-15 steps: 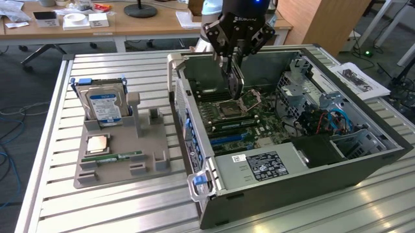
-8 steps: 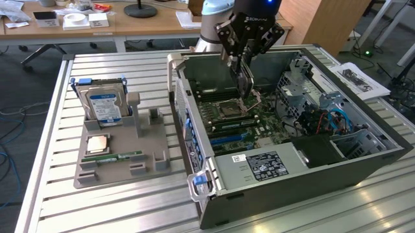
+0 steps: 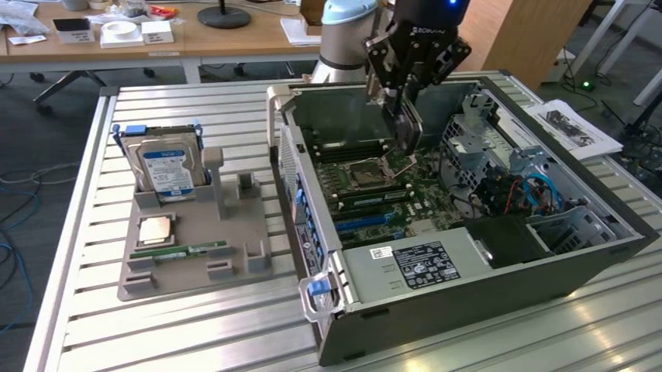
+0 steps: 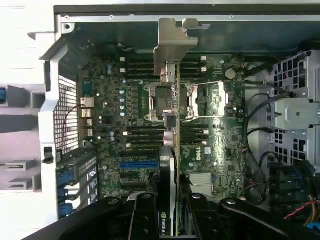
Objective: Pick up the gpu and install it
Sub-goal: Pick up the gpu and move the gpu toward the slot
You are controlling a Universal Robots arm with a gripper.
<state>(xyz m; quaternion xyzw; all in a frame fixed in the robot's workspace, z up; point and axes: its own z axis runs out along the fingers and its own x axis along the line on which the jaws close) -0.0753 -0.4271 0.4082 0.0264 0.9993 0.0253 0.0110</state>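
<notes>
My gripper [image 3: 399,99] is shut on the gpu [image 3: 405,128] and holds it on edge above the motherboard [image 3: 383,194] inside the open computer case [image 3: 466,291]. In the wrist view the gpu [image 4: 172,150] runs edge-on between my fingers [image 4: 145,215], and its silvery end bracket [image 4: 172,42] points toward the case's far wall. The card hangs over the processor socket [image 4: 160,100], apart from the board. Blue expansion slots [image 4: 137,164] lie beside the card's held end.
A grey fixture tray [image 3: 191,271] on the exterior view's left holds a hard drive [image 3: 166,167], a processor chip [image 3: 155,230] and a green memory stick [image 3: 191,252]. A drive cage with cables [image 3: 517,186] fills the case's right side. Papers [image 3: 574,128] lie beyond.
</notes>
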